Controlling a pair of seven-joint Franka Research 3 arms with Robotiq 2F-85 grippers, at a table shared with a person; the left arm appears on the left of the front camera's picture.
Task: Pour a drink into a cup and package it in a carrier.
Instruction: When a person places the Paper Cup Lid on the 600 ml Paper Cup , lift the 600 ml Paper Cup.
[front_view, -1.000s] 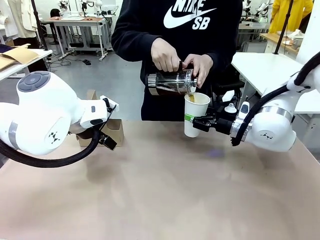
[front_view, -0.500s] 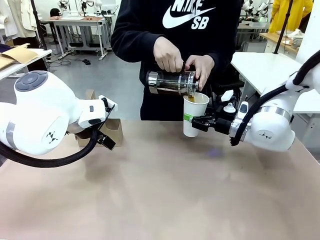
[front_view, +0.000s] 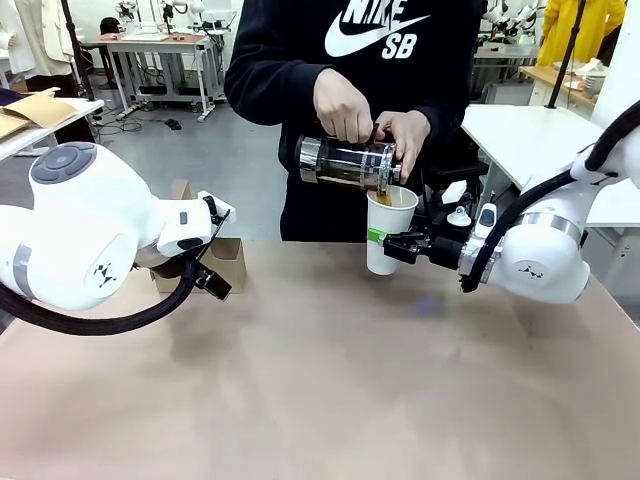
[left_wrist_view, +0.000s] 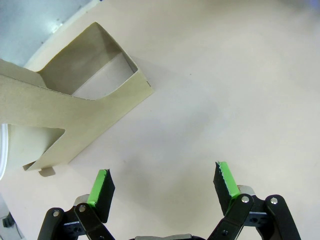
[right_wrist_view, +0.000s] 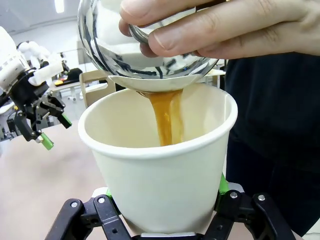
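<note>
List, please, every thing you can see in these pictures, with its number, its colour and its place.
cup: one, white paper, at the far side of the table, under the jug's spout.
drink: one stream, brown, running from the jug into the cup.
press jug: one, clear glass with silver metal, tilted above the cup.
carrier: one, brown cardboard, on the table near the left arm, one slot empty, a white round-rimmed thing in the other.
table: one, beige, in front of the robot.
person's hands: two, both holding the press jug.
left tool: one, black with green pads, open, above the table beside the carrier.
right tool: one, black with green pads, closed around the cup.
</note>
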